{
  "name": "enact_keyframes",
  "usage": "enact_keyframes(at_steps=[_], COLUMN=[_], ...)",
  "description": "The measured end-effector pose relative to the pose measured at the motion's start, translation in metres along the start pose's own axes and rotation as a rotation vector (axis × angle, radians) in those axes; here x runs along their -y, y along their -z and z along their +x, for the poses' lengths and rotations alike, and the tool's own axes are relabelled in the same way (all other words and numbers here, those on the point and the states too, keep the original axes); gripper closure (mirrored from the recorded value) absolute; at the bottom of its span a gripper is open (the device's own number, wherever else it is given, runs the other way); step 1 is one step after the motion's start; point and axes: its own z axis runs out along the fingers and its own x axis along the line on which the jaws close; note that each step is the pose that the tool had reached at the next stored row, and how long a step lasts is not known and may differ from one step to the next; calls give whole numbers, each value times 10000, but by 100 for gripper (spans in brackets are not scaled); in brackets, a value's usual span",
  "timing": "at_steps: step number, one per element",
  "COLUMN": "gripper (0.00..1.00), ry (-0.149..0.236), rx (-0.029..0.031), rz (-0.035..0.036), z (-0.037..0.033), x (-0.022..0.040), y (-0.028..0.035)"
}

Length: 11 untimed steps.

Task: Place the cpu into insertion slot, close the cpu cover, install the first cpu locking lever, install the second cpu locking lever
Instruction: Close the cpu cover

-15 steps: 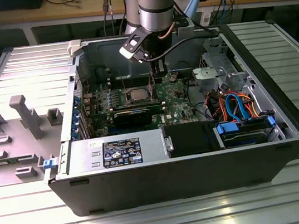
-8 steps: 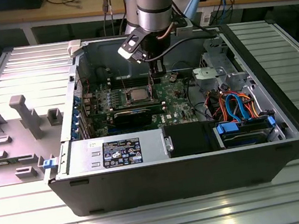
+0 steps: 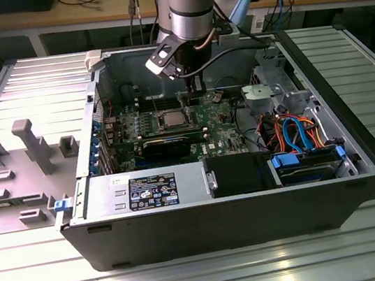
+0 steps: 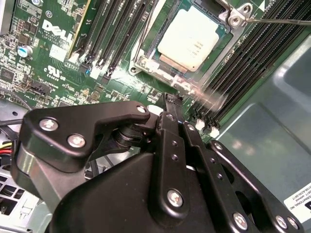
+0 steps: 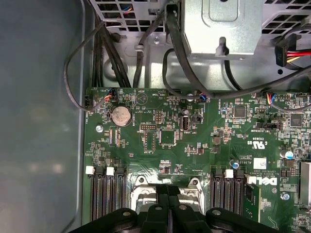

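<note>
**Gripper shut, just off the seated cpu**

Gripper [image 3: 194, 91] hangs on the arm [image 3: 192, 5] inside the case [image 3: 359, 157]. Its fingers [image 5: 162, 206] are pressed together w/ nothing seen btwn them in both wrist views. In the exterior view the tip is low over the board [image 3: 224, 124], at approx 1 o'clock from the cpu [image 3: 172, 120], near but apart from it. Cannot tell if the tip touches the board.

In the second wrist view the cpu [image 4: 190, 39] lies flat in its socket, silver top up, just past the fingertips. The cover [image 4: 236, 18] looks down around it, its tab at one corner. A thin lever [image 4: 279, 21] runs from that corner out over the memory slots [image 4: 252, 58]; cannot tell if it is latched. In the first wrist view the fingers hide part of the slot [image 5: 138, 196].

In the exterior view:
- Black card [image 3: 167, 145] at 6 o'clock from the cpu, just beside it.
- Blue and orange cables [image 3: 296, 135] at approx 4 o'clock, well apart.
- Case sits on a ribbed metal table [image 3: 215, 278].
</note>
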Motion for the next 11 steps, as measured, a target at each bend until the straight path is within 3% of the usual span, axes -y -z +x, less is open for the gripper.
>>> enact_keyframes(at_steps=[11], gripper=[89], ry=[-2], rx=[1], rz=[0], z=[0], x=[27], y=[-2])
